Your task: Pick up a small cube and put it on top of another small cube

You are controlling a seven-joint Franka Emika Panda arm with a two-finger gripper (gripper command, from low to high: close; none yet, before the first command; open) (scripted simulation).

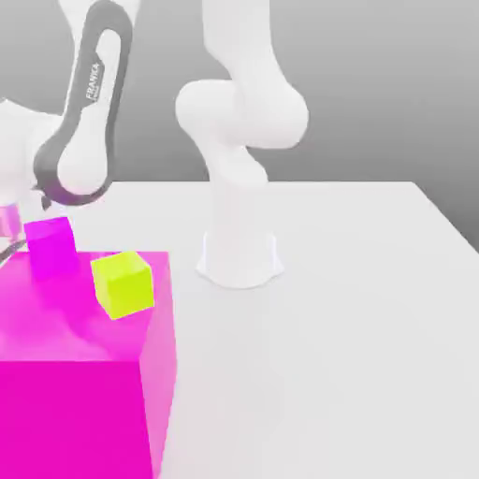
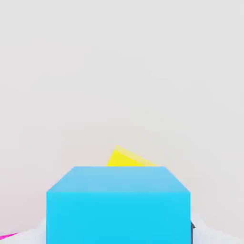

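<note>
Cube, small matte cyan-blue (image 2: 118,217), is being gripped by the gripper (image 2: 118,233). Small matte lime cube (image 1: 124,283) is being partly hidden by it in the hand view, so an off-centre release, toppling included, is being risked. Large magenta block's edges (image 1: 75,412) are being watched for bumps; room is being offered at the exterior view's right.

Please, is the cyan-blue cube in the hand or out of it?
In the hand: the hand view shows the cyan-blue cube between two white fingers.
</note>
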